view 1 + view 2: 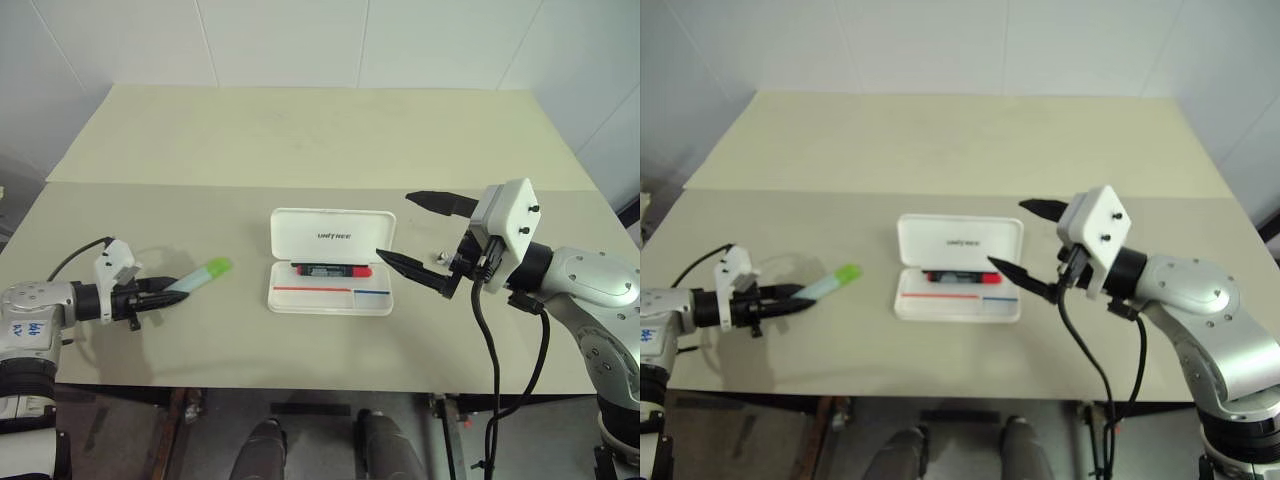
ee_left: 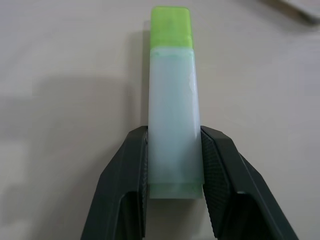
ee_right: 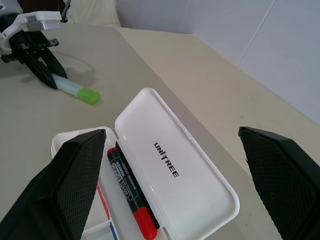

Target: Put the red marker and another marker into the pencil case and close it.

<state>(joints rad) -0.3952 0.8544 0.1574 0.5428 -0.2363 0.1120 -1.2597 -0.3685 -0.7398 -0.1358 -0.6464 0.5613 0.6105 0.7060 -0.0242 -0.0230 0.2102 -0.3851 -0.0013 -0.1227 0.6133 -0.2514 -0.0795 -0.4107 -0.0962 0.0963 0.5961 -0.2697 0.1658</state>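
The pale translucent green-capped marker (image 2: 173,125) is clamped by the left end effector (image 1: 165,293), left of the open white plastic pencil case (image 1: 331,262) on the beige table (image 1: 300,140). The slim black red-capped marker (image 1: 331,270) is seen inside the case. The right end effector (image 1: 415,233) is held wide open and empty, right of the case.

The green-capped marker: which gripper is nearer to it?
Left. The left gripper has its jaws against the green-capped marker; the right gripper hovers open beyond the pencil case.

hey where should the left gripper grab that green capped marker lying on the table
Grip the green-capped marker by its pale tail end, coming along its length from the end opposite the cap. The left gripper's fingers already flank the flat sides there.
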